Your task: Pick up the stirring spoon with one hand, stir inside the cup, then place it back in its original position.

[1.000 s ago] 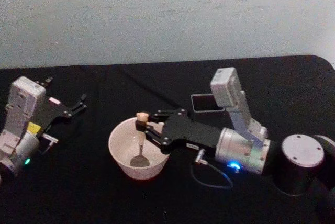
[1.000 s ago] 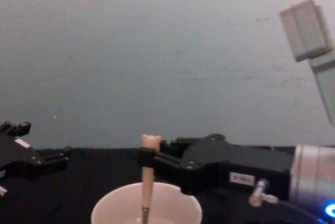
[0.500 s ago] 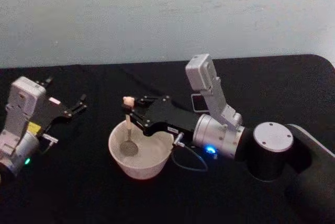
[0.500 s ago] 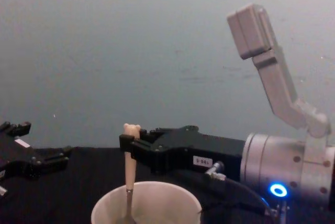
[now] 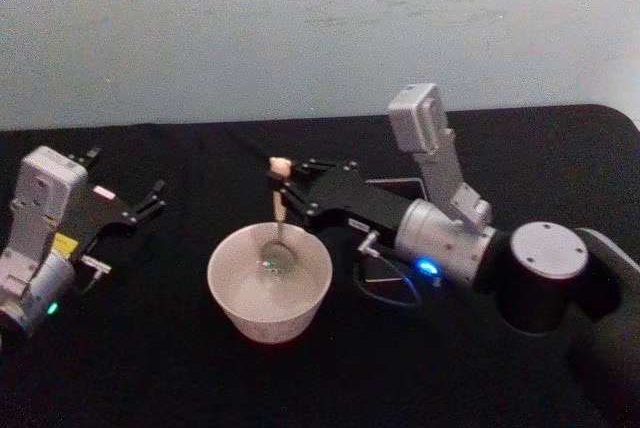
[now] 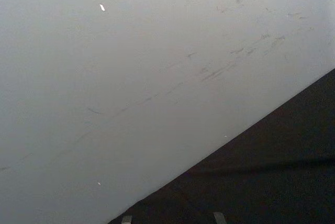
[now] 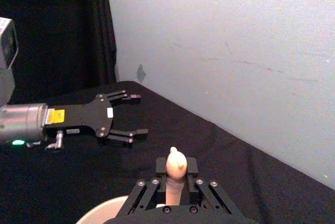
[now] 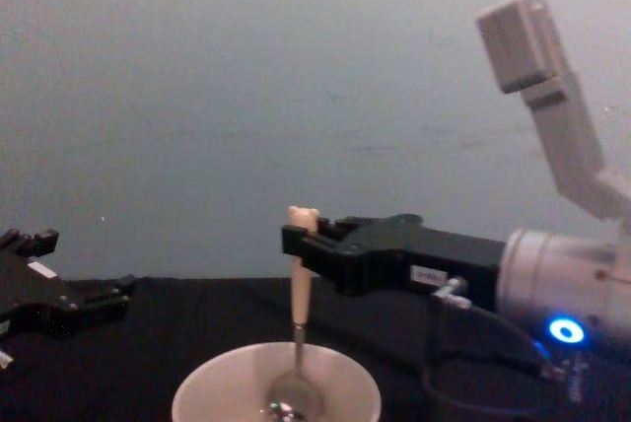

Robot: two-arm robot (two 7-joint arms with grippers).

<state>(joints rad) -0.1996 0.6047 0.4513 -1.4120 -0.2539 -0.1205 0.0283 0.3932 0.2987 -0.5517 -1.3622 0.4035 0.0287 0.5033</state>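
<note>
My right gripper [image 5: 284, 190] reaches in from the right and is shut on the beige handle of the stirring spoon [image 5: 278, 203], just under its bear head [image 8: 303, 215]. The spoon stands nearly upright, its shiny bowl [image 8: 288, 404] down inside the cream-white cup [image 5: 240, 298], toward the cup's far side. The right wrist view shows the bear head [image 7: 176, 164] between the fingers, above the cup's rim [image 7: 102, 211]. The dark holder is mostly hidden behind the right arm; a sliver of its rim [image 5: 395, 182] shows. My left gripper [image 5: 150, 198] is parked at the left, open and holding nothing.
A black cloth [image 5: 150, 368] covers the table, with a pale wall [image 5: 300, 28] behind it. The right arm's cable [image 5: 385, 293] loops just right of the cup. The left gripper [image 7: 133, 115] is higher than the cup, well apart from it.
The right gripper has swept the spoon from the cup's left side to its far side. The spoon's bowl stays inside the cup. The left arm has not moved.
</note>
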